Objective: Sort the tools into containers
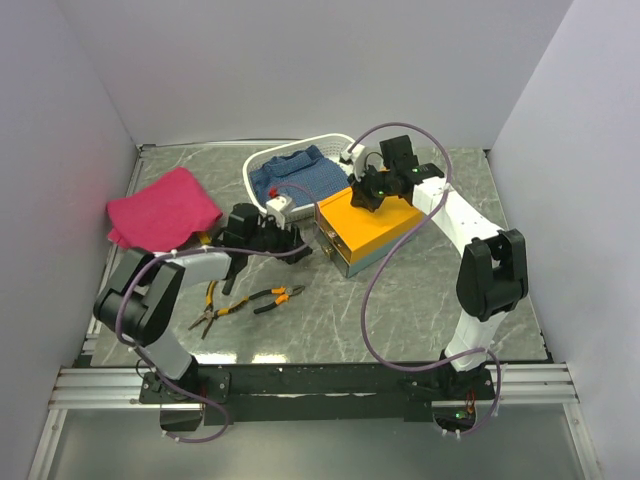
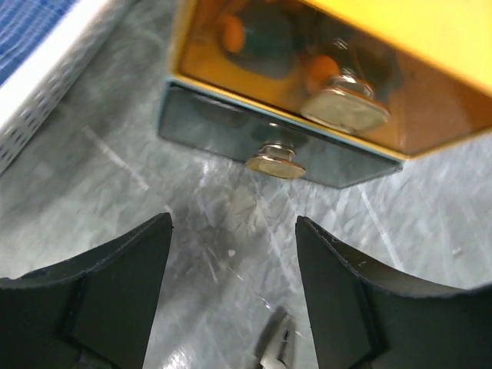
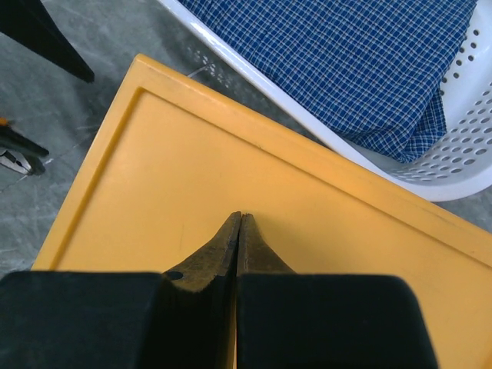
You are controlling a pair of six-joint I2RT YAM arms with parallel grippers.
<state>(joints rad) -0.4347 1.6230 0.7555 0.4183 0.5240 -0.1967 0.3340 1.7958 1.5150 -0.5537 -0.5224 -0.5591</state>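
Spread apart, the left end effector [image 2: 234,231] is facing the lower brass-coloured round knob [image 2: 275,160] of the orange-yellow rectangular plastic box [image 2: 415,38], near at twelve o'clock.

Container: orange-yellow box [image 1: 372,225], rectangular, with its flat lid [image 3: 192,184] shut and a teal-grey base [image 2: 223,123]. It stands skewed, right of centre on the worktop [image 1: 420,310]. The clear drawer front [image 2: 254,69] has a round metal knob [image 2: 344,108], and dim orange shapes show behind it.

Tools: yellow-handled pliers [image 1: 209,300] and orange-handled pliers [image 1: 268,298]. Both lie flat, side by side, near the drawer end but apart from the box.
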